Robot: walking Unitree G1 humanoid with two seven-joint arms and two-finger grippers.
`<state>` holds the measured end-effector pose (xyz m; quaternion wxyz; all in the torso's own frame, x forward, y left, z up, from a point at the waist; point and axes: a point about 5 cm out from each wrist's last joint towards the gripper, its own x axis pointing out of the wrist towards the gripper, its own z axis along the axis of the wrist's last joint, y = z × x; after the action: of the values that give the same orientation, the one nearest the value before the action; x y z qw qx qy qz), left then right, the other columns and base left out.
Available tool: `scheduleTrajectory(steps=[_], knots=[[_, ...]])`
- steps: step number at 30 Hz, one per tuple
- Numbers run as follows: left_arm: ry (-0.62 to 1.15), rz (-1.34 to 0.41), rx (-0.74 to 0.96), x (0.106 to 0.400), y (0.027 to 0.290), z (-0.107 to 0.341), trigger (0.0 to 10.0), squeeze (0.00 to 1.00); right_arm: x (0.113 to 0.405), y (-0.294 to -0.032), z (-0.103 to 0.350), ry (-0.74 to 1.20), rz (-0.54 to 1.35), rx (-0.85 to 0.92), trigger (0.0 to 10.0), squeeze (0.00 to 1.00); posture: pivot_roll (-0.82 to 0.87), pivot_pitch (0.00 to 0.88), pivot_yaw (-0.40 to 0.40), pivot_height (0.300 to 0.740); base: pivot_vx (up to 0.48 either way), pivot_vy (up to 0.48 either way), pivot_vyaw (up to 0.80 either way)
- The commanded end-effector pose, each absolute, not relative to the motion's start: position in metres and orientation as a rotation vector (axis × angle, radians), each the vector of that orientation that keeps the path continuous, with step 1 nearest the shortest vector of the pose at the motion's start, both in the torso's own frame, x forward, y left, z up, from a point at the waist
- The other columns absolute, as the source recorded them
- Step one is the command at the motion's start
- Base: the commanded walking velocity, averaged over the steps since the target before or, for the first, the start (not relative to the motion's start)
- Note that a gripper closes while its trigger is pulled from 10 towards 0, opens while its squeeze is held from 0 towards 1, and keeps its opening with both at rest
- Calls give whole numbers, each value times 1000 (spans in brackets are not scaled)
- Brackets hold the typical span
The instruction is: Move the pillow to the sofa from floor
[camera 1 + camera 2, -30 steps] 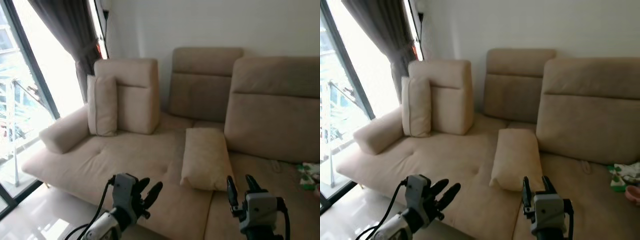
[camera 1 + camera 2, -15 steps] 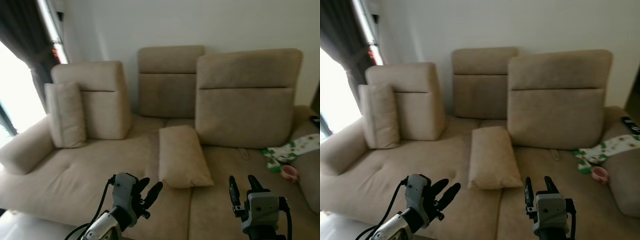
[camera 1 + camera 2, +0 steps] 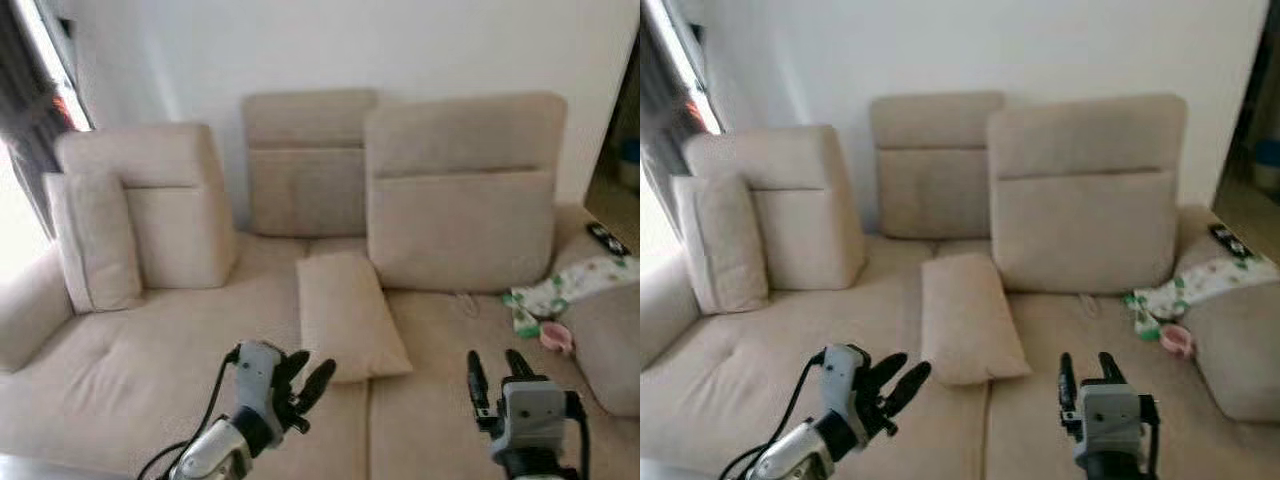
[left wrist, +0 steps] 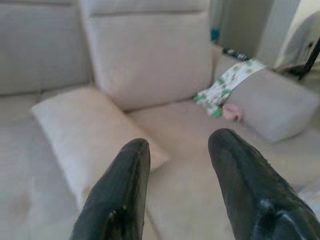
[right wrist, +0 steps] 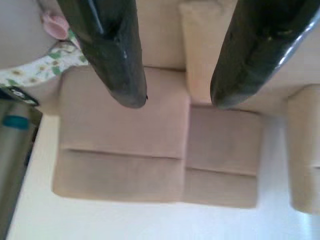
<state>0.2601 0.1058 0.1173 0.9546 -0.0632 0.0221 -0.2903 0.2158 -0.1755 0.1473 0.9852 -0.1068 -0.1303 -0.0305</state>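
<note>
Since the earlier frames the whole view had swung toward the robot's right, so the curtain and window slid off the left edge and the sofa's right end came in; that was the camera turning, while the cushions kept their places. Nearest, the left gripper (image 3: 296, 384) hung low before the seat with its two black fingers spread and nothing between them, and the right gripper (image 3: 500, 372) stood upright beside it, fingers likewise apart and empty. Just beyond them the pillow (image 3: 347, 317) lay flat on the seat of the sofa (image 3: 130, 370), near the middle, its far end just in front of the big back cushion (image 3: 463, 195). A patterned cloth (image 3: 560, 290) and a small pink thing (image 3: 553, 337) sat on the right side. Judging from this, the pillow was already placed; the sound finish would be keeping both grippers clear of it and drawing back without dragging the fabric.
</note>
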Motion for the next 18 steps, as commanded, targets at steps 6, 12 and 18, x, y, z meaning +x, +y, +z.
scheduleTrajectory(steps=[6,12,18], knots=[[46,-601,-151,260,102,117,10000,0,214,-176,141,-231,-51,-214,10000,0,-8,0,116,740,0,0,-400],[45,-597,-154,261,102,117,10000,0,215,-176,140,-222,-47,-208,10000,0,-6,0,116,740,0,0,0],[44,-596,-150,261,103,117,10000,0,216,-175,139,-219,-41,-201,10000,0,-6,0,120,740,0,0,0]])
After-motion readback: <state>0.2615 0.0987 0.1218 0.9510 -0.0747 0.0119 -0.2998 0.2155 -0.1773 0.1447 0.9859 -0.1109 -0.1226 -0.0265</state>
